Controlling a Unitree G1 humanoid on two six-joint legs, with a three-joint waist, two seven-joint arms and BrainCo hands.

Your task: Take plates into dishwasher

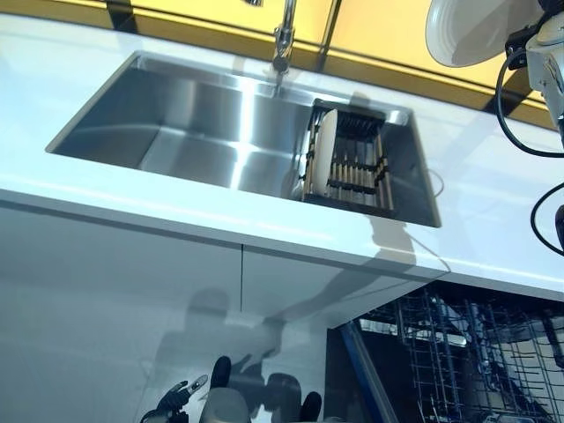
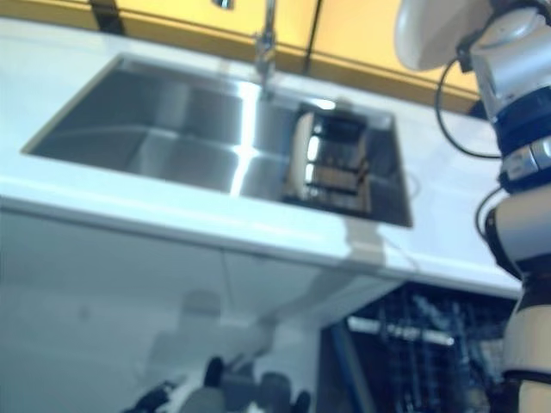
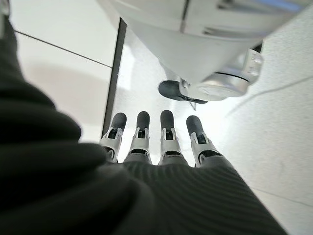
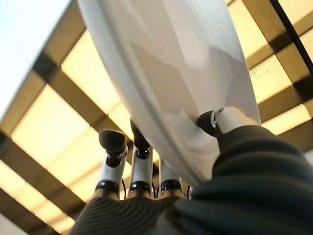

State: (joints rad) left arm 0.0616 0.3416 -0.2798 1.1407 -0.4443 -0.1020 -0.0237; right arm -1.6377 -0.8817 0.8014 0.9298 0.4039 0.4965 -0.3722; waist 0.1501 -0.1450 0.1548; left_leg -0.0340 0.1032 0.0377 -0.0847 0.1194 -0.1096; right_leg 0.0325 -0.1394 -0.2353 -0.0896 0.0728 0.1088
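My right hand is raised high at the upper right and holds a white plate on edge. Its thumb presses one face of the plate and its fingers lie behind the other. A second pale plate stands upright at the left end of a dark dish rack inside the steel sink. The open dishwasher's wire rack shows below the counter at the lower right. My left hand hangs low near the cabinet front, open and holding nothing; it also shows at the bottom as the left hand.
A faucet rises behind the sink. The white counter runs round the sink, with white cabinet doors below it. A yellow wall with dark bars lies behind.
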